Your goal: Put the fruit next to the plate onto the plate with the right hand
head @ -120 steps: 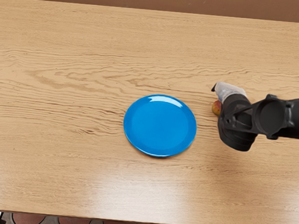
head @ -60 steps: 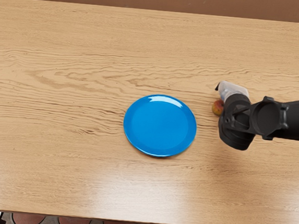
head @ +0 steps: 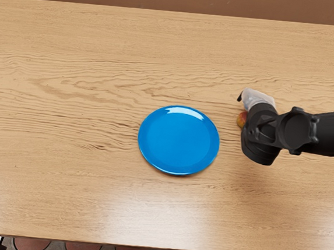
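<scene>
Head view gives us the table (head: 73,64), our right arm (head: 330,132) reaching in, and the plate (head: 178,139) well left of our right hand (head: 255,102). The fruit (head: 241,119) peeks out just under the hand, on the table beside the plate. We cannot tell whether we grip it.

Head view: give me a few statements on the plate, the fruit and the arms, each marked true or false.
1. The fruit lies on the plate. False: it sits on the table just right of the plate, mostly hidden by the right hand.
2. The right arm enters from the picture's right edge. True.
3. A left arm reaches over the plate. False: no left arm shows.
4. The plate is blue. True.
</scene>
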Tool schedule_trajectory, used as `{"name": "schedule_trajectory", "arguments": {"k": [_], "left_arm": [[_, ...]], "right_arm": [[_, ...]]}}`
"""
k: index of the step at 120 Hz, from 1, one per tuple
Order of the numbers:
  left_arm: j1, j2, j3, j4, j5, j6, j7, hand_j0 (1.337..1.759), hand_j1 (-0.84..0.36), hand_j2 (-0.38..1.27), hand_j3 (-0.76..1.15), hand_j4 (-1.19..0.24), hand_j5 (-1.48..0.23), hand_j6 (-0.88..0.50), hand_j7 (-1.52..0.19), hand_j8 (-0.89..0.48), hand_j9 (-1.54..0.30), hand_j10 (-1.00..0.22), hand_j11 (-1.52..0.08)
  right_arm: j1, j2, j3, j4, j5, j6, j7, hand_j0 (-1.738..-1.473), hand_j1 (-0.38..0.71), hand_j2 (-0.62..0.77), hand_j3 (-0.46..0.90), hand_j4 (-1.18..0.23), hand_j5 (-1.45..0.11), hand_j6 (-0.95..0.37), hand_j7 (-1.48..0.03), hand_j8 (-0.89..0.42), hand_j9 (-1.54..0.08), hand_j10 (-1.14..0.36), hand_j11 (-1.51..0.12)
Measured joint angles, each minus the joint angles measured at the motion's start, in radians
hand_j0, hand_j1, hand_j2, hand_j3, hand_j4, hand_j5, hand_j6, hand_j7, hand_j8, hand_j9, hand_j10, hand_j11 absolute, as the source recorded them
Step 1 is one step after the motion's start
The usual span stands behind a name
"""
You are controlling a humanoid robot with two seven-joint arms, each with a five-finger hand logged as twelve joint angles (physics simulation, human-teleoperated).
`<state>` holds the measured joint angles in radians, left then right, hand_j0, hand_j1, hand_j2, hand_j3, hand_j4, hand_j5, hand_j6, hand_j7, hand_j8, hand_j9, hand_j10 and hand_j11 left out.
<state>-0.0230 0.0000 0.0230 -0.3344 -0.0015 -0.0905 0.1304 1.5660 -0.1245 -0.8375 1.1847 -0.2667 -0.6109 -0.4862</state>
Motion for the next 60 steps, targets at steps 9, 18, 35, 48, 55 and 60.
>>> {"name": "schedule_trajectory", "arguments": {"k": [9, 18, 35, 48, 55, 60], "left_arm": [[0.0, 0.0, 0.0, 0.0, 0.0, 0.0, 0.0, 1.658, 0.35, 0.0, 0.0, 0.0, 0.0, 0.0, 0.0, 0.0, 0.0, 0.0, 0.0], [0.0, 0.0, 0.0, 0.0, 0.0, 0.0, 0.0, 1.658, 0.35, 0.0, 0.0, 0.0, 0.0, 0.0, 0.0, 0.0, 0.0, 0.0, 0.0], [0.0, 0.0, 0.0, 0.0, 0.0, 0.0, 0.0, 1.658, 0.35, 0.0, 0.0, 0.0, 0.0, 0.0, 0.0, 0.0, 0.0, 0.0, 0.0], [0.0, 0.0, 0.0, 0.0, 0.0, 0.0, 0.0, 1.658, 0.35, 0.0, 0.0, 0.0, 0.0, 0.0, 0.0, 0.0, 0.0, 0.0, 0.0], [0.0, 0.0, 0.0, 0.0, 0.0, 0.0, 0.0, 1.658, 0.35, 0.0, 0.0, 0.0, 0.0, 0.0, 0.0, 0.0, 0.0, 0.0, 0.0], [0.0, 0.0, 0.0, 0.0, 0.0, 0.0, 0.0, 1.658, 0.35, 0.0, 0.0, 0.0, 0.0, 0.0, 0.0, 0.0, 0.0, 0.0, 0.0]], "right_arm": [[-0.001, 0.004, 0.001, 0.0, 0.0, 0.0, -0.001, -1.658, 0.07, -0.07, 0.0, -0.35, -0.45, -0.35, -0.45, -0.35, -0.45, -0.35, -0.45], [0.001, 0.021, 0.002, 0.0, 0.0, 0.0, -0.013, -1.658, 0.1, -0.07, 0.0, -0.37, -0.49, -0.37, -0.49, -0.37, -0.49, -0.37, -0.49], [0.0, 0.034, 0.002, 0.001, 0.0, 0.0, -0.023, -1.658, 0.14, -0.08, 0.0, -0.41, -0.54, -0.41, -0.54, -0.41, -0.54, -0.41, -0.54], [0.0, 0.037, 0.002, 0.001, 0.0, 0.0, -0.025, -1.658, 0.19, -0.09, 0.0, -0.45, -0.59, -0.45, -0.59, -0.45, -0.59, -0.45, -0.59], [-0.001, 0.037, 0.001, 0.001, 0.0, 0.0, -0.026, -1.658, 0.22, -0.07, 0.0, -0.48, -0.62, -0.48, -0.62, -0.44, -0.62, -0.48, -0.62], [-0.001, 0.037, 0.001, 0.001, -0.001, 0.0, -0.026, -1.658, 0.24, -0.04, 0.0, -0.5, -0.64, -0.5, -0.64, -0.43, -0.64, -0.5, -0.64]]}}
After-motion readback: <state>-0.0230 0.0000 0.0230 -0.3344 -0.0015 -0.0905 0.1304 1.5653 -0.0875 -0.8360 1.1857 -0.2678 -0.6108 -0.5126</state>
